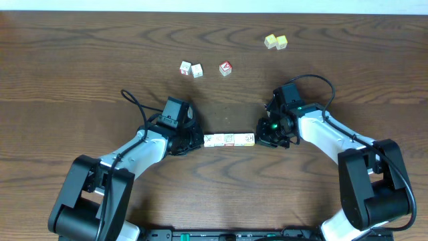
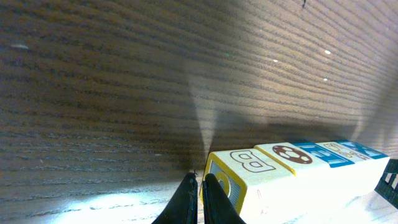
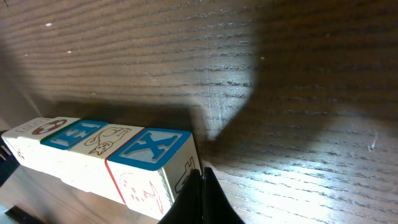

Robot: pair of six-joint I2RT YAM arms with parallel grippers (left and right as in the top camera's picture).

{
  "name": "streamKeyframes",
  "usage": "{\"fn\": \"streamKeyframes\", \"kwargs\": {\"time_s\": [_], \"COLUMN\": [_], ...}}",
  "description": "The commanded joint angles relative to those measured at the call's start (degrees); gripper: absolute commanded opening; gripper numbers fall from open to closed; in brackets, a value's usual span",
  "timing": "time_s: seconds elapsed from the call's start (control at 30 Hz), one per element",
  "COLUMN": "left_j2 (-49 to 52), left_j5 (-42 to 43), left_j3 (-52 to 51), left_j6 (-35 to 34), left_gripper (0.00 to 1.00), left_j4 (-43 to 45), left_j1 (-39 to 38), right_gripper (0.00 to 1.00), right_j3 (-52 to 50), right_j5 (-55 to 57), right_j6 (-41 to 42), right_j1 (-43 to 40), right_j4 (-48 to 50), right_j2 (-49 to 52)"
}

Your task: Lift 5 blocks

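Observation:
A straight row of several blocks (image 1: 229, 139), cream cubes with blue, yellow and red prints, lies end to end between my two grippers. My left gripper (image 1: 197, 140) is shut, its closed tips (image 2: 200, 186) pressed against the yellow-edged end of the row (image 2: 286, 168). My right gripper (image 1: 261, 139) is shut too. Its closed tips (image 3: 202, 180) press against the end cube with the blue X (image 3: 149, 149). Nothing sits between either pair of fingers. I cannot tell whether the row rests on the table or hangs just above it.
Two more whitish printed cubes (image 1: 185, 67) (image 1: 197, 70) and a red-faced cube (image 1: 225, 67) sit farther back at centre. Two plain yellow cubes (image 1: 275, 42) lie at the back right. The dark wooden table (image 1: 80, 60) extends all around.

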Motion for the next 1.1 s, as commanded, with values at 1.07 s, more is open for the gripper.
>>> {"fn": "streamKeyframes", "kwargs": {"time_s": [1.07], "left_j2": [0.28], "left_j5": [3.39], "left_j3": [1.66], "left_j6": [3.76], "left_gripper": [0.07], "left_j4": [1.05], "left_j1": [-0.24], "right_gripper": [0.01], "right_j3": [0.11], "right_j5": [-3.52], "right_j6": [-0.87], "right_j1": [1.7], "right_j4": [-0.11], "right_j2": [-1.6]}}
